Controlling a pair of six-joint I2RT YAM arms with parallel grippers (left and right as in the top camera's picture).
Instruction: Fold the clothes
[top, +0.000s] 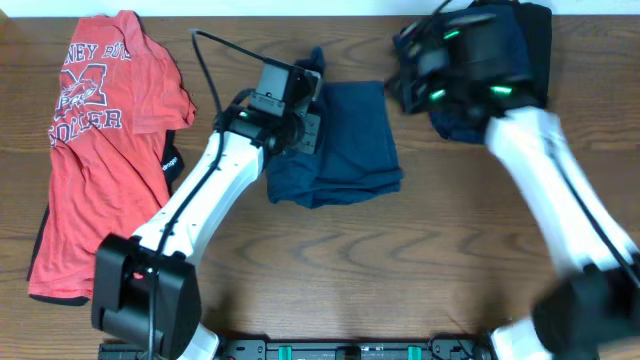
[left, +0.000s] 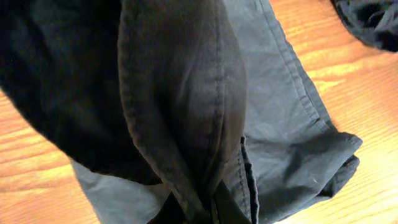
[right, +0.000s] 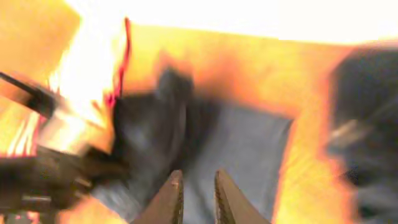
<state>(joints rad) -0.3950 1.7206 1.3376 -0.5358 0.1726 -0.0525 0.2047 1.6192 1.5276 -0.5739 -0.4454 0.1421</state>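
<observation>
- Two claws are working around the navy shorts (top: 350, 140), which are lying crumpled mid-surface (top: 450, 250).
- Left claw (top: 300, 128) is pinching the shorts' left edge.
- Right claw (right: 199, 177), fingers slightly parted and empty, is hovering upper-right of the shorts, over another dark garment (top: 535, 25).

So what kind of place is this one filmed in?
Most likely a robot lab workbench, not a home: a wood-grain table, a white left arm and right arm based at its near edge, and clothes laid out, navy shorts and a red T-shirt.
</observation>
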